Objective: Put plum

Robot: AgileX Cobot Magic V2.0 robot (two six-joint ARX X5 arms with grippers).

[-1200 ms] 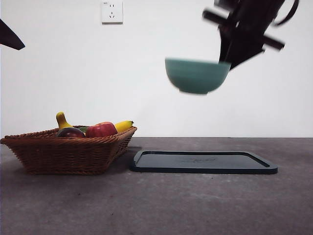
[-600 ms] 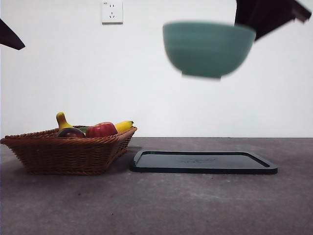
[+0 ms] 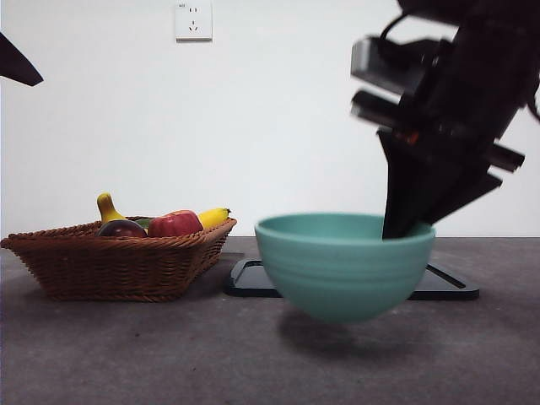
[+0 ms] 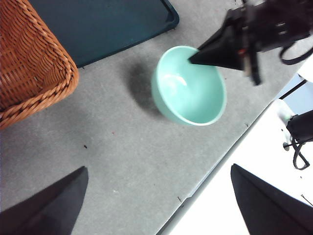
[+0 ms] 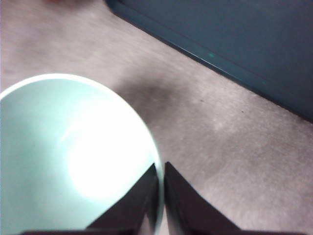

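1. Jaws first: the left gripper (image 4: pixel 156 205) waits high up with its jaws spread wide and nothing between them; the right gripper (image 3: pixel 403 228) is pinched tight on the rim of the bowl (image 3: pixel 344 264), one jaw inside the wall and one outside.
2. Taking the basket (image 3: pixel 118 261) as the landmark: the plum (image 3: pixel 122 228) lies inside it near its middle, with the banana (image 3: pixel 107 207) behind it and the apple (image 3: pixel 175 224) just beside it (the plum is the darker of the two round fruits).
3. Right of the basket lies the tray (image 3: pixel 447 287), flat on the table (image 3: pixel 126 354).
4. The bowl hangs in front of the tray, right of the basket, its base just above its shadow on the table, apparently not yet set down.
5. To do this step well, I judge the bowl should be lowered level until the base rests flat, and only then should the jaws part.
6. The bowl should end up close enough to the basket for an easy plum transfer.
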